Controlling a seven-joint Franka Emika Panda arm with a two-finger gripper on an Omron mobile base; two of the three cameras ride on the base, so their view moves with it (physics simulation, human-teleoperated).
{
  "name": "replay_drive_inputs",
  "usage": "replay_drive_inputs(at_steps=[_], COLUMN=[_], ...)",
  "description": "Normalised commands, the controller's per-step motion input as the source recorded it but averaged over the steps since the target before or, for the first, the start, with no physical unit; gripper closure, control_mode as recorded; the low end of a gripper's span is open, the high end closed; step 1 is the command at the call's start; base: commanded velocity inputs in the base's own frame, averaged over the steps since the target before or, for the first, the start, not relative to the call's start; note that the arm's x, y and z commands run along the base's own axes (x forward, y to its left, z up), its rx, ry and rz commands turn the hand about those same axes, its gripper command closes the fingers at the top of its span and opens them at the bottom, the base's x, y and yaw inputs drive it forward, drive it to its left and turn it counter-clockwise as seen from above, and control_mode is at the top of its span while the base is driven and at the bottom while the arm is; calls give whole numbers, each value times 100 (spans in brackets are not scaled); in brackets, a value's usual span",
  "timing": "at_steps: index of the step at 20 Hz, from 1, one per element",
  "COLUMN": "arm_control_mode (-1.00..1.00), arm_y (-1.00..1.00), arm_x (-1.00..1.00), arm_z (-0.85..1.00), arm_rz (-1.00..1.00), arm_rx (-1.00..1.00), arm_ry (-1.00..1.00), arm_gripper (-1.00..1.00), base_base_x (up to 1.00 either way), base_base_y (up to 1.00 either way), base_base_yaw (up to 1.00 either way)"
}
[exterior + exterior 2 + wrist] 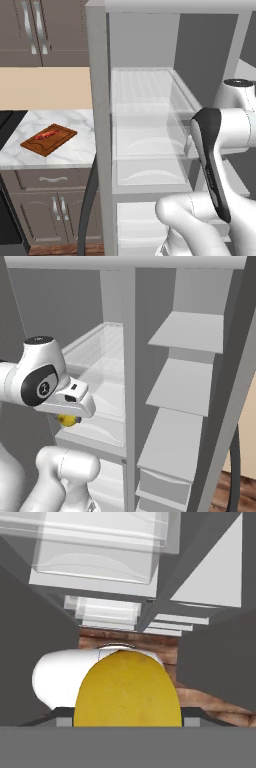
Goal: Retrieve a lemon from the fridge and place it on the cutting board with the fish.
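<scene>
Lemon (127, 689) sits clamped in your gripper (70, 417) just outside the open fridge (98, 125), and the cutting board (49, 139) with the fish (47, 134) lies well off to your left on the counter (75, 150), so swing that way.

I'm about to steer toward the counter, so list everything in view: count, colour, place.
lemon: one, dull yellow, in the tool, outside the fridge front
fridge: one, grey, doors open, clear shelves and drawers inside
cutting board: one, reddish-brown, on the marble counter left of the fridge
fish: one, red-orange, lying on the cutting board
marble counter: one, white-grey, above the lower cabinets
cabinets: brown-grey, above and below the counter
wood floor: brown, beside the fridge base
arm: one, white with dark joints
tool: one, closed on the lemon
</scene>
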Motion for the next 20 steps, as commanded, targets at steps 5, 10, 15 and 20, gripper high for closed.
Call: replay_drive_inputs(at_steps=[5, 10, 15, 20], arm_control_mode=[-100, -100, -100, 100], arm_y=[1, 0, 0, 0], arm_x=[0, -1, 0, -17], arm_z=[-20, -1, 0, -1], arm_rz=[0, 0, 0, 0], arm_rx=[-1, 0, 0, 0], arm_ry=[1, -1, 0, 0], arm_gripper=[100, 100, 100, 100], base_base_x=[0, 0, 0, -24], base_base_y=[0, 0, 0, 0], base_base_yaw=[0, 0, 0, 0])
